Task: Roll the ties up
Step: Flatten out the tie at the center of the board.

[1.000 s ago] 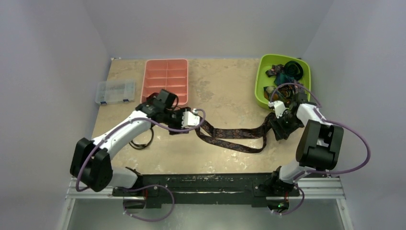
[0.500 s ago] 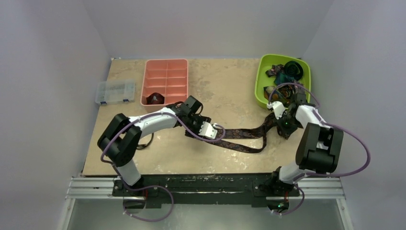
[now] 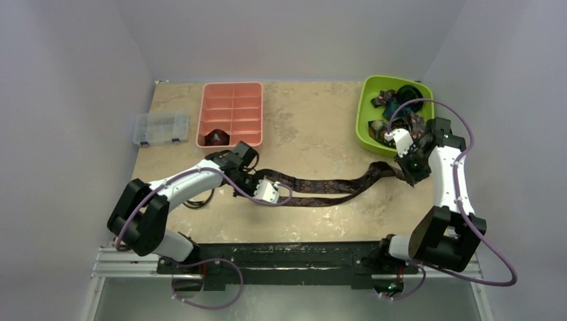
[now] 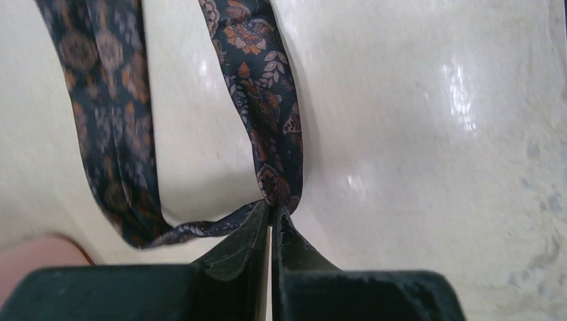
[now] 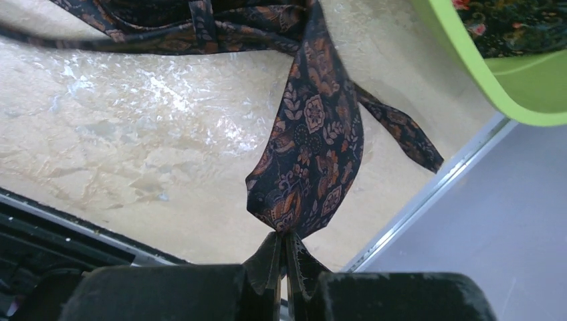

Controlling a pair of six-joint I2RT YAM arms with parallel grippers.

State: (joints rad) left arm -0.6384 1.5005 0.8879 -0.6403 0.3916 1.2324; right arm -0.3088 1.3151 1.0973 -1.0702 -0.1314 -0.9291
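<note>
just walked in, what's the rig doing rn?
Both arms hold one dark patterned tie, doubled into two strands across the table. The left end effector is shut on the fold, the right end effector on the wide end near the green bin. No rolling yet. A dark coil sits in the pink tray; more ties are piled in the bin.

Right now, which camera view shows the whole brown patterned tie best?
The top external view: the tie shows whole, doubled, from the left jaws to the right jaws. The left wrist view shows only the pinched fold; the right wrist view, the pinched wide end, the loose narrow tail and part of the strands.
</note>
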